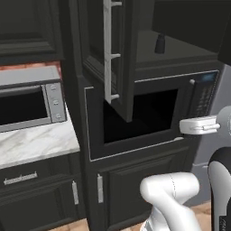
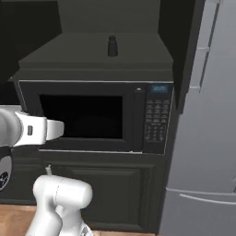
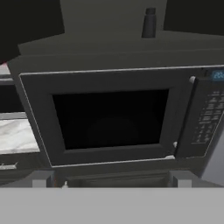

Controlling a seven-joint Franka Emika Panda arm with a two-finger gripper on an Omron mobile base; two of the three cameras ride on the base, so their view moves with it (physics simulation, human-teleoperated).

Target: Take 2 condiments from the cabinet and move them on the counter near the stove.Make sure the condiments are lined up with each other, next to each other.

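Nearest: the fingers (image 3: pixel 112 180) show as two light grey blocks at the bottom of the hand view, set far apart with nothing between them. They point at the front of a built-in black microwave (image 3: pixel 109 118) and are well short of it.

The arm's white links rise in the foreground of both base views, with the forearm level in front of the microwave's lower half.

Mid-distance: the microwave sits in a near-black column, with its keypad (image 2: pixel 156 117) on the right. Above it, the cabinet (image 1: pixel 108 54) has its panelled door swung open toward the camera (silver bar handle on the door's edge, seen in the left base view).

Left of the column: the marble bench (image 1: pixel 31 144) carries a silver toaster oven (image 1: pixel 29 106) against a reddish wall. A grey refrigerator (image 2: pixel 207 138) stands to the right of the column.

Farthest: one condiment bottle (image 2: pixel 112 46) stands upright on the cabinet's dark inner shelf (image 2: pixel 92 48), toward the front, apart from the side walls. It is a dark shaker shape with a narrower top, and I can make out no other bottle on the shelf.
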